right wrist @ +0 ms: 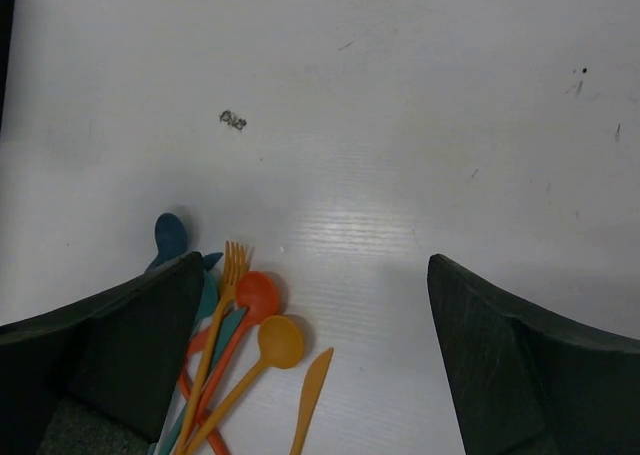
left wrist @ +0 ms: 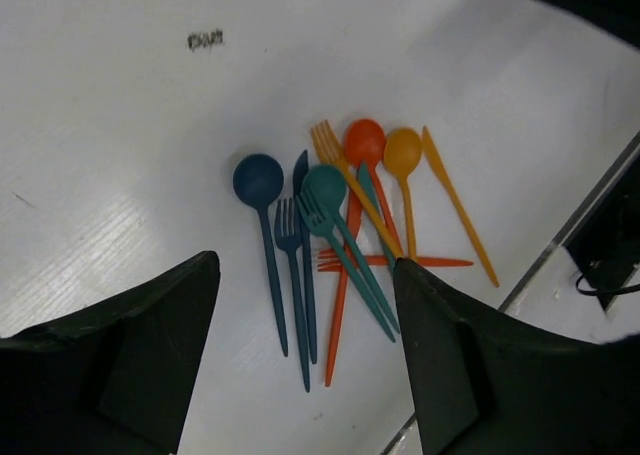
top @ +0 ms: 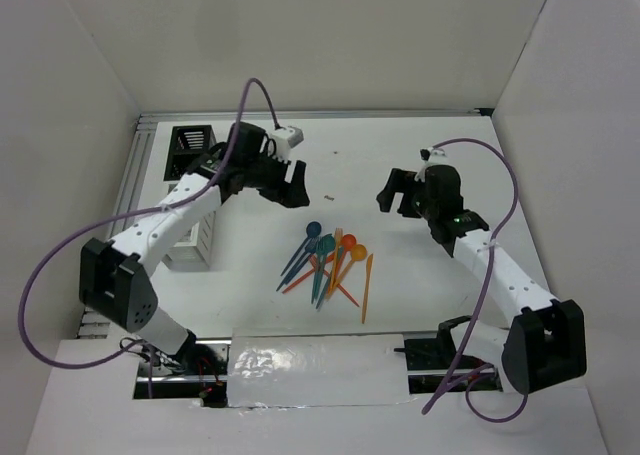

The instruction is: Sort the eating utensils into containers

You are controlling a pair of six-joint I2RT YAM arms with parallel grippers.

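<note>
two grippers hang above the counter and neither holds anything. the left gripper sits beyond and to the left of the pile of eating utensils. its fingers are spread wide, and between them its wrist view shows only cutlery and bare counter. the right gripper sits beyond and to the right of the pile, its fingers farther apart and just as empty. that stance looks like a survey before a first pick: high enough to see the heap, and open enough to drop over a thin handle.

every utensil in view lies in one loose fan, bowls and tines pointing away from the arm bases and handles crossing nearer them. a blue spoon and a blue fork lie on the pile's left edge, with teal pieces overlapping in its middle. a red spoon and an orange spoon lie toward its right. an orange knife lies at the right rim, a little clear of the tangle. the outer pieces look the easiest to lift cleanly, since fewer handles cross them.

the black bin stands well off to the far left of the pile. the white bin stands to the pile's left, partly under the left arm. i see no utensils standing in either bin, so sorting seems not yet begun.
</note>
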